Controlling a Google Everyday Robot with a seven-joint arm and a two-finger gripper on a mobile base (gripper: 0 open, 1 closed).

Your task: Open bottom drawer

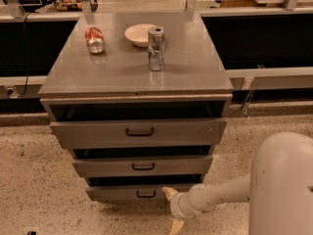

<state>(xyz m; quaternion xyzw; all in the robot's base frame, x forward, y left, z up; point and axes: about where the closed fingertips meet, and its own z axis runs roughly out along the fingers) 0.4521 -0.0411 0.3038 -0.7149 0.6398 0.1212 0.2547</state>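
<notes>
Bottom drawer point(117, 193) interior dark; end effector point(172, 209) spread beside it.

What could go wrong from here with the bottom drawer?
The gripper, open, sits right of the bottom drawer's black handle, so closing now would likely miss it. Its upper finger lies near the drawer front and could shove it. A jolt might tip the upright can on top.
</notes>
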